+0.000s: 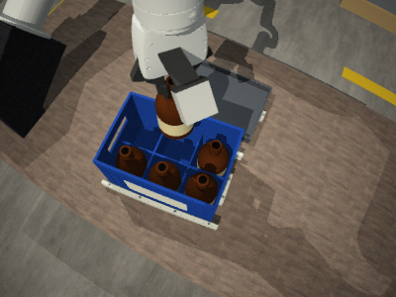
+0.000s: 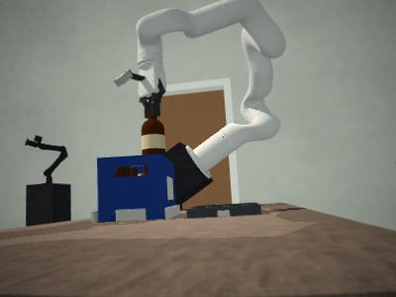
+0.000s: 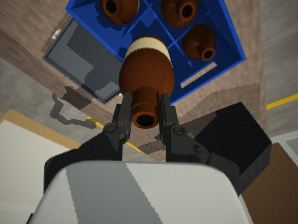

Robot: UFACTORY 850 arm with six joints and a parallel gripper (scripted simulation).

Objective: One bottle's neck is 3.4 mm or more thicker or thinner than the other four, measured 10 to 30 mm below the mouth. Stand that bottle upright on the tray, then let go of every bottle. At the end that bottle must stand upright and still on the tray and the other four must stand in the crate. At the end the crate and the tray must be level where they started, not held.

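Observation:
My gripper (image 2: 152,106) (image 3: 146,103) is shut on the neck of a brown bottle (image 1: 170,116) (image 2: 152,136) (image 3: 147,70) with a cream label. It holds the bottle upright over the back middle cell of the blue crate (image 1: 114,173) (image 2: 134,188) (image 3: 225,30), with the base about level with the crate's top edge. Several other brown bottles stand in the crate, among them one at the front left (image 1: 130,158), one at the front middle (image 1: 164,173) and one at the back right (image 1: 213,155). The dark grey tray (image 1: 247,94) (image 2: 223,210) (image 3: 80,45) lies flat just behind the crate.
The arm's black base (image 2: 188,175) stands to the left of the crate, away from the tray. A black box (image 1: 25,84) (image 2: 47,203) with a small dark arm on it stands off to the left. Yellow floor lines (image 1: 368,86) lie beyond the table's edge.

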